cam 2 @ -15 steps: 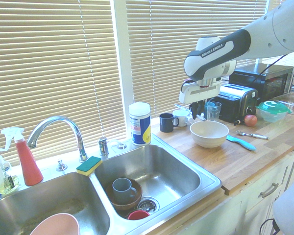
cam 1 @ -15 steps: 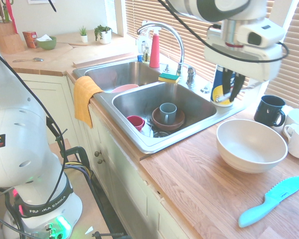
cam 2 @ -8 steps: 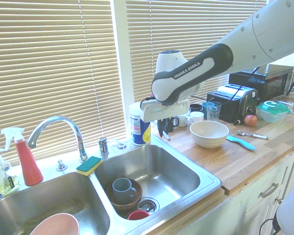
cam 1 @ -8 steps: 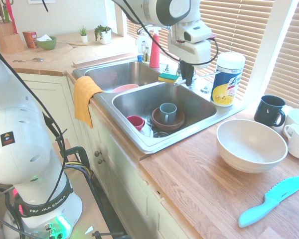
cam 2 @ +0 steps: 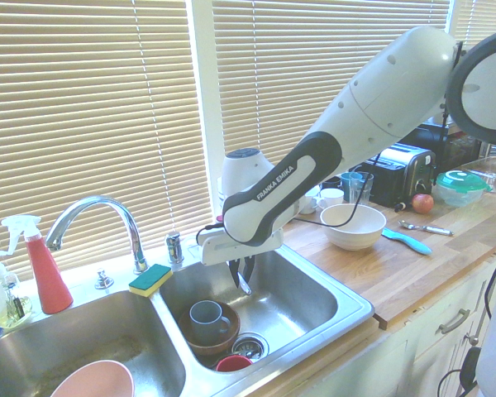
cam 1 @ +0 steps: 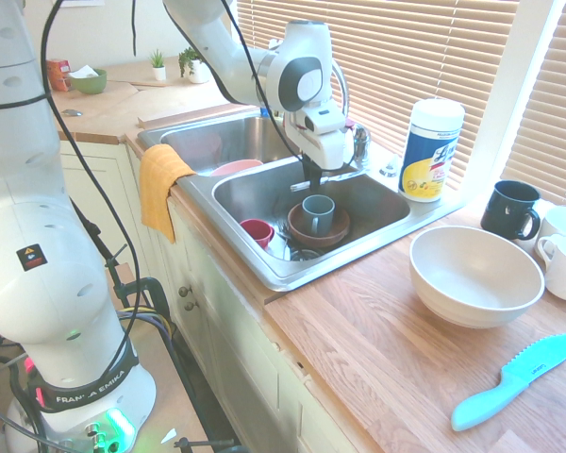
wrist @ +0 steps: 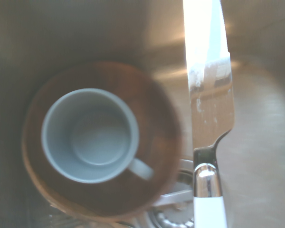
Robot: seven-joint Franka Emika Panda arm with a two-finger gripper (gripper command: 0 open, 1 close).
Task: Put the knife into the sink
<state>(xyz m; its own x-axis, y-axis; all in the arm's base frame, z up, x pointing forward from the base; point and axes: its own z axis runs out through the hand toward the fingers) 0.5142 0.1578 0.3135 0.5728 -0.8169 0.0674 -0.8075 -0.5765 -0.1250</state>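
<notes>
The knife [wrist: 206, 104] is in my claw [cam 2: 242, 277], which is clamped tight on its whitish handle. The silver blade sticks out level from the fingers, above the right basin of the sink [cam 1: 264, 269], clear of the steel floor. In the wrist view the blade runs long and bright beside a grey mug [wrist: 90, 135] that stands upright in a brown bowl [wrist: 159, 142]. My claw points straight down, just above and beside that mug, close to the back wall of the basin.

Near the front of the same basin sits a small red cup [cam 1: 257, 231]. The other basin holds a pink bowl [cam 2: 93, 382], and a yellow cloth [cam 1: 160, 184] hangs over the sink's front edge. A curved chrome tap [cam 2: 99, 217] rises behind the divider, with a yellow-green sponge [cam 2: 150, 279] just beside it.

On the worktop [cam 1: 377, 349] well apart from me stand a wipes canister [cam 1: 430, 149], a large white bowl [cam 1: 472, 276] and a dark mug [cam 1: 511, 209]; a teal serrated knife [cam 1: 514, 380] lies near the edge.
</notes>
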